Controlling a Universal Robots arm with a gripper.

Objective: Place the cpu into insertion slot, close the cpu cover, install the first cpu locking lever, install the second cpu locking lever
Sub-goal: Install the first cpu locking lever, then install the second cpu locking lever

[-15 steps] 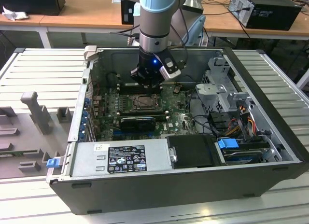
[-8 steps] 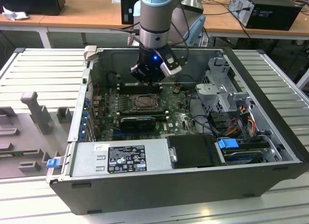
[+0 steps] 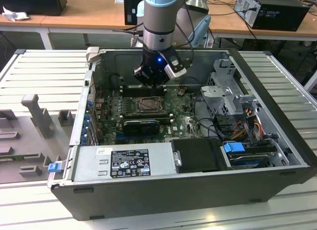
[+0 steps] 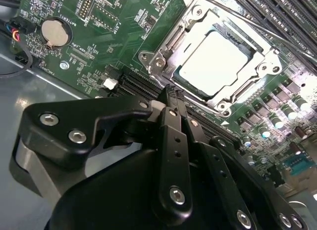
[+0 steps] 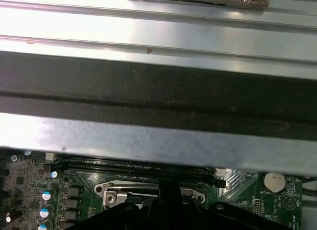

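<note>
Open grey metal computer case (image 3: 198,190) with green circuit board (image 4: 99,36) inside. Black two-finger gripper (image 3: 151,81) on the arm's wrist, hanging just at twelve o'clock of the square dark metal-rimmed insertion slot (image 3: 147,106) in the exterior view, close above the board. Fingers drawn together, with nothing seen between them; tip (image 4: 171,93) near one corner of the slot (image 4: 163,56) in the second wrist view, not visibly touching it.

Small flat square cpu with pale silvery top (image 4: 218,61) seated flat in the slot. Thin silver cpu cover frame (image 4: 225,98) lying down around the chip's edges, centre cut-out showing the metal top. Placing and cover-closing therefore judged done; lever stage judged in hand. Latched or free state of the thin wire levers: cannot tell.

Long black block (image 3: 141,125) at six o'clock of the slot in the exterior view. Round silver coin cell (image 4: 53,32) well apart from the slot.

Remaining work calls for a steady push on a thin lever without scraping the board.
</note>
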